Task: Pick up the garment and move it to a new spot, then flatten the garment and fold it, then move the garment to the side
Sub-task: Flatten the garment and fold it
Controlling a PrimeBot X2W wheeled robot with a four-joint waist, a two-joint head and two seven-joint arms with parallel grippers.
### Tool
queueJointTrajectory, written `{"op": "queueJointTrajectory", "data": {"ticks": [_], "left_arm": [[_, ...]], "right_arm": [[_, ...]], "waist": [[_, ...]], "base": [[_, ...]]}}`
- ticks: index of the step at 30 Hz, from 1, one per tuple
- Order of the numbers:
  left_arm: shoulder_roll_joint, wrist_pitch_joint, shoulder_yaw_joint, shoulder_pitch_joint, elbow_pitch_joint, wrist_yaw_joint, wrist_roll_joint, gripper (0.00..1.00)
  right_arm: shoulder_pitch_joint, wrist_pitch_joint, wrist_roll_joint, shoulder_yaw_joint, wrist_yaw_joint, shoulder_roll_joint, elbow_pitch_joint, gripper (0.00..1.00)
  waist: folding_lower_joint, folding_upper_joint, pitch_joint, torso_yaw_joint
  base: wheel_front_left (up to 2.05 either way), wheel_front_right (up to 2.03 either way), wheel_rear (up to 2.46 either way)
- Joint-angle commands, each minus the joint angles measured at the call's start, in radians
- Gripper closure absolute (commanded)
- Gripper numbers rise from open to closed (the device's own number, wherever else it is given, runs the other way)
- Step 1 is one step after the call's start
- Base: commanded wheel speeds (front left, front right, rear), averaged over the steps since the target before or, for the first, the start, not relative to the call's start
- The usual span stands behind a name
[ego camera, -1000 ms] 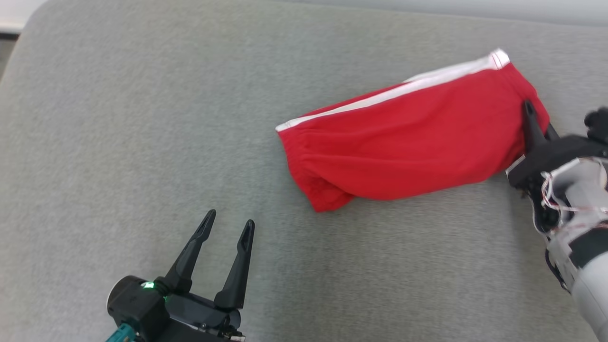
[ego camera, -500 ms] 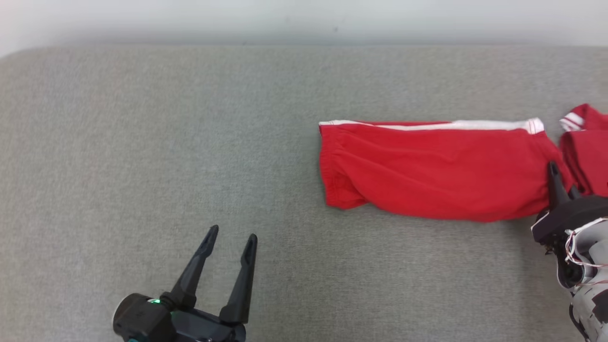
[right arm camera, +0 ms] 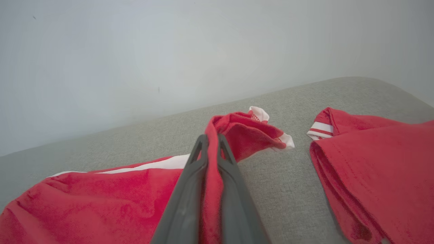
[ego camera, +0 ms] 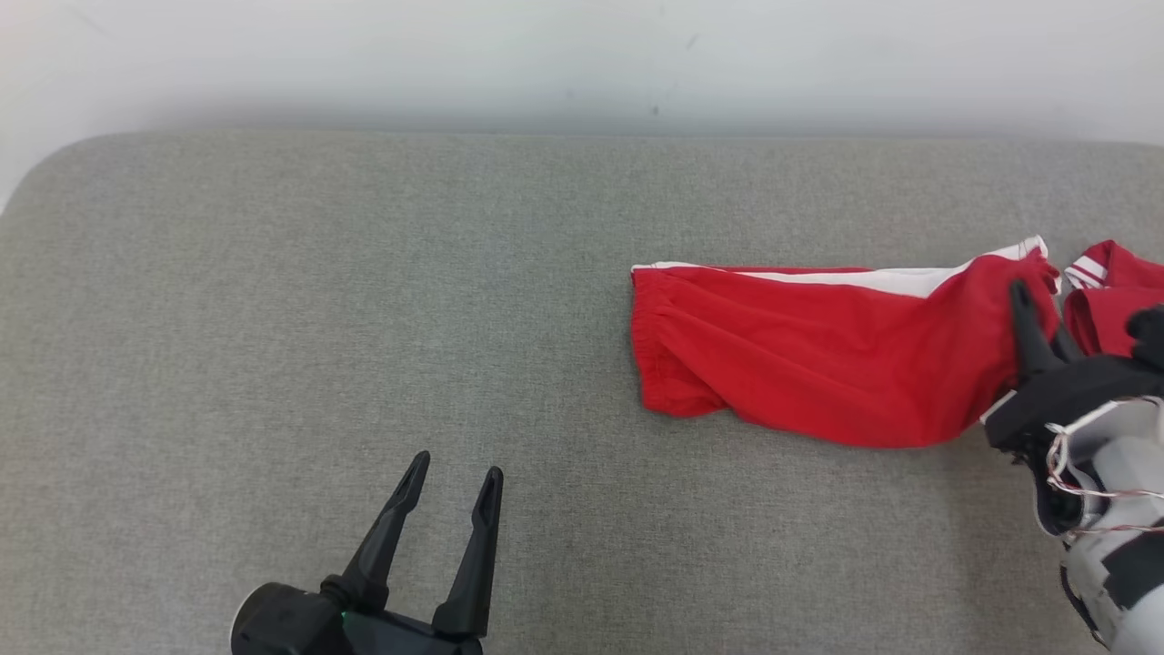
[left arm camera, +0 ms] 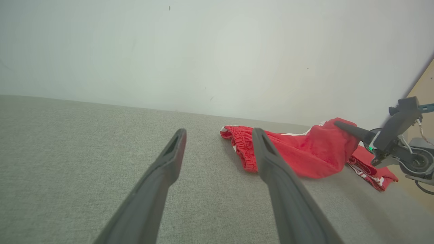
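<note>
The garment (ego camera: 818,346) is a pair of red shorts with a white side stripe, folded into a long band on the grey cushion at the right. My right gripper (ego camera: 1023,305) is shut on its right end, lifting that end slightly; the red cloth (right arm camera: 212,176) is pinched between the two fingers. From the left wrist camera the garment (left arm camera: 305,152) lies ahead to the right, with the right gripper (left arm camera: 339,124) biting its raised end. My left gripper (ego camera: 453,478) stands open and holds nothing, near the front at lower left, well apart from the garment.
A second folded red piece with white stripes (ego camera: 1114,300) lies just right of the held end, also seen as the red piece (right arm camera: 373,169). The grey cushion (ego camera: 318,318) ends at a pale wall (ego camera: 546,64) behind and rounds off at its left corner.
The head camera has shifted, so the whole picture moved. The held right end of the garment now stands a little higher than half a second ago. The left gripper stays open.
</note>
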Motion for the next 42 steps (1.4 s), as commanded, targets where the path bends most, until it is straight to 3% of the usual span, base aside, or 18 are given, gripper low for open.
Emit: {"op": "queueJointTrajectory", "data": {"ticks": [1,15,30,31,32,37,42], "left_arm": [[-0.006,0.0,-0.002,0.016,0.002,0.006,-0.006,0.0],[-0.018,0.0,-0.019,0.008,0.012,0.011,-0.018,0.0],[-0.028,-0.004,-0.024,0.007,0.033,0.008,-0.031,0.0],[-0.029,-0.004,-0.024,0.008,0.034,0.009,-0.031,0.0],[-0.029,-0.004,-0.024,0.009,0.035,0.01,-0.032,0.0],[-0.032,-0.004,-0.024,0.023,0.04,0.014,-0.031,0.0],[-0.035,-0.005,-0.026,0.04,0.043,0.025,-0.03,0.0]], "right_arm": [[-0.015,-0.004,-0.017,0.011,-0.003,0.014,-0.012,1.0],[-0.12,0.057,-0.089,0.193,-0.003,0.144,-0.077,1.0],[-0.083,0.124,-0.083,0.41,-0.003,0.228,-0.069,1.0],[-0.079,0.121,-0.076,0.418,-0.003,0.233,-0.07,0.69],[-0.074,0.119,-0.067,0.426,-0.003,0.241,-0.075,0.0],[-0.051,0.1,-0.011,0.474,-0.003,0.239,-0.141,0.0],[-0.019,0.039,0.019,0.464,-0.003,0.187,-0.209,0.0]], "waist": [[0.0001,0.0,-0.014,0.012],[0.0001,0.0,-0.029,0.035],[0.0001,0.0,-0.036,0.056],[0.0001,0.0,-0.038,0.056],[0.0001,0.0,-0.04,0.055],[0.0001,0.0,-0.057,0.045],[0.0001,0.0,-0.083,0.029]], "base": [[0.0,0.0,0.0],[0.0,0.0,0.0],[0.0,0.0,0.0],[0.0,0.0,0.0],[0.0,0.0,0.0],[0.0,0.0,0.0],[0.0,0.0,0.0]]}}
